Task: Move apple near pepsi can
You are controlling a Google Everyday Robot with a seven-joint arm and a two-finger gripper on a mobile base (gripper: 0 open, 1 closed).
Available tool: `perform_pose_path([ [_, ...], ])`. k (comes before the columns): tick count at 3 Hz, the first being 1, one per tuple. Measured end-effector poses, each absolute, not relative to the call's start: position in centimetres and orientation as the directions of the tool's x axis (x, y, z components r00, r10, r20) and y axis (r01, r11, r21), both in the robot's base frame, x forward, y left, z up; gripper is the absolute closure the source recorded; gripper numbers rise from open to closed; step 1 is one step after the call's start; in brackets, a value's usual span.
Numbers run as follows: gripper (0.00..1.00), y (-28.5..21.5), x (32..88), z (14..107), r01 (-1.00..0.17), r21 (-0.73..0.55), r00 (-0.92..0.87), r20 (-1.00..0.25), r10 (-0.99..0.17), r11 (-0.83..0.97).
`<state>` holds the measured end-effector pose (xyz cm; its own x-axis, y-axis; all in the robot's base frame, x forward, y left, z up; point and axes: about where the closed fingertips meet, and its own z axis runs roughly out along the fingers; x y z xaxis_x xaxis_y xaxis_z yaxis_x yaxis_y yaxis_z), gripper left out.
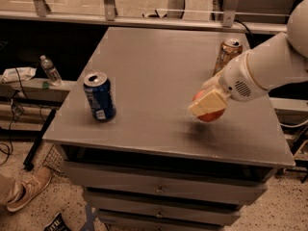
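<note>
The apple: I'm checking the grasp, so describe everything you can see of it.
The round red-orange apple looks smooth-skinned; only its lower and left parts show, and no stem is visible. The cream two-finger gripper is clamped on it, covering most of its front. It hangs right of centre over the grey table, seemingly just off the surface.

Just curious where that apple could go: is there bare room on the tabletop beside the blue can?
Yes. The table is bare between the pepsi can and the gripper, which grips the apple; the stretch behind that can is bare too. It is crowded only around the gold-brown can and the arm.
</note>
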<state>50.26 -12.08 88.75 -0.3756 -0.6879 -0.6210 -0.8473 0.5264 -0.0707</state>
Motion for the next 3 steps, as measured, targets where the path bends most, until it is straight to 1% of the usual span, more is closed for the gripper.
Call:
perform_pose_path([
  [1,1.0,-8.7,51.0,89.5,-0.882,-0.108,-0.293,-0.636,-0.713,0.459],
  [2,1.0,-3.4,52.4,90.0,-0.929,-0.16,-0.163,-0.635,-0.755,0.334],
  [3,1.0,0.6,53.3,89.6,-0.953,-0.174,-0.086,-0.626,-0.775,0.247],
])
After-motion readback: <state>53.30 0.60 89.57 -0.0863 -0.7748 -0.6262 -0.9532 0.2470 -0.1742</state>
